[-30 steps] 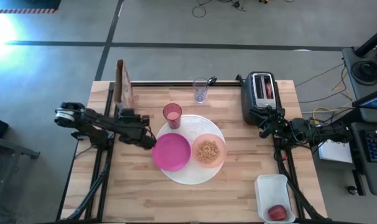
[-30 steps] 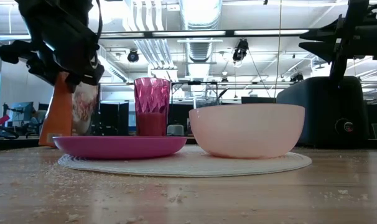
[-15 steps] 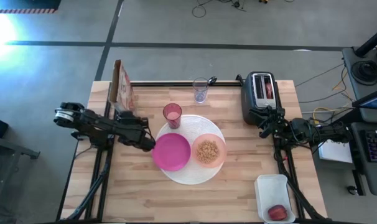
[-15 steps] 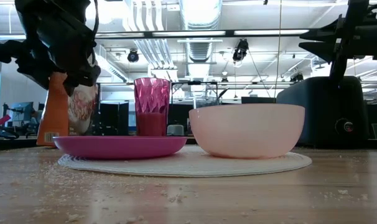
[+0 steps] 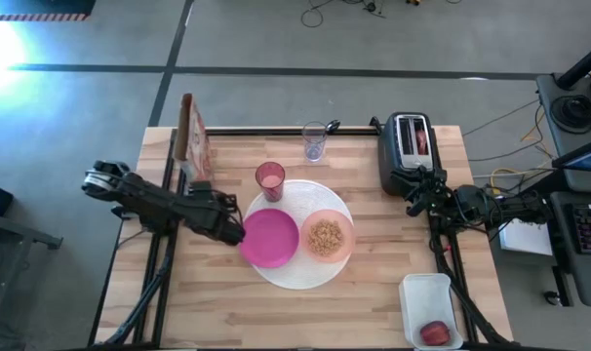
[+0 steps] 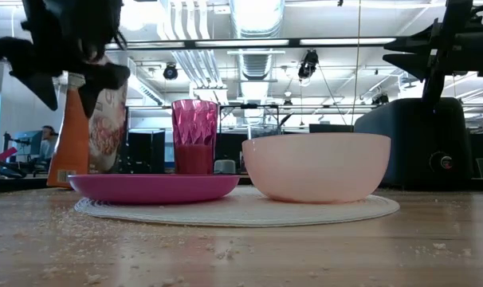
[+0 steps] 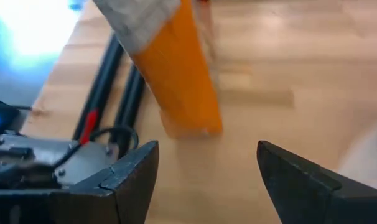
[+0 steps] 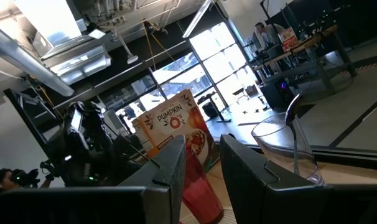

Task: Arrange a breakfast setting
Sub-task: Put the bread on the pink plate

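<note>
A white plate (image 5: 297, 265) in the middle of the table carries a magenta plate (image 5: 268, 238) and a peach bowl (image 5: 327, 237) with cereal in it. A pink tumbler (image 5: 269, 180) stands at the plate's far rim, and a clear cup (image 5: 314, 142) stands farther back. An orange cereal box (image 5: 192, 135) stands upright on its base at the far left. My left gripper (image 7: 207, 149) hangs open just near of the box's top (image 6: 88, 80), with nothing between its fingers. My right gripper (image 8: 202, 167) waits beside the toaster, its fingers a narrow gap apart and empty.
A black-and-silver toaster (image 5: 407, 152) stands at the far right. A white tub (image 5: 430, 310) at the near right corner holds a small red fruit (image 5: 434, 333). Crumbs lie scattered on the wood near the front edge (image 6: 146, 247). Bare wood lies near of the plate.
My left gripper has opened and let go of the cereal box. It has drawn back from the box toward the table's near edge. The box stays standing where it was.
</note>
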Robot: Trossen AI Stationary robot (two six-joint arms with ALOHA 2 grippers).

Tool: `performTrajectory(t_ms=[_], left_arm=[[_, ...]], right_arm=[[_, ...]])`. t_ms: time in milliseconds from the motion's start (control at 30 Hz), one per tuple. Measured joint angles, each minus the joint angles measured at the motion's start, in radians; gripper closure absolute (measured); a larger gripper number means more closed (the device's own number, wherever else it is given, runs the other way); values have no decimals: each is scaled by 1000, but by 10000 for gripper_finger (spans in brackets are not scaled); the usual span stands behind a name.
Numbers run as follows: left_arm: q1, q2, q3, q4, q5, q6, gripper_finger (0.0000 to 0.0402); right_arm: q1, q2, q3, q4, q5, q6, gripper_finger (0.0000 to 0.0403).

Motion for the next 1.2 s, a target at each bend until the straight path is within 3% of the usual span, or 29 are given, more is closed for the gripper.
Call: performTrajectory(t_ms=[100,200,400,533,667,1000,1200], left_arm=[[-53,-8,56,0,45,57,152],[-135,-9,112,0,22,113,158],[-329,-7,177,25,-205,188,164],[-420,-7,184,89,-281,207,164],[-486,-6,167,188,-335,351,164],[-519,-6,165,386,-406,840,164],[-492,-52,147,350,-418,876,164]], right_arm=[[0,0,0,0,0,0,312],[0,0,0,0,0,0,312],[0,0,0,0,0,0,312],[0,0,0,0,0,0,312],[0,0,0,0,0,0,312],[0,0,0,0,0,0,312],[0,0,0,0,0,0,312]])
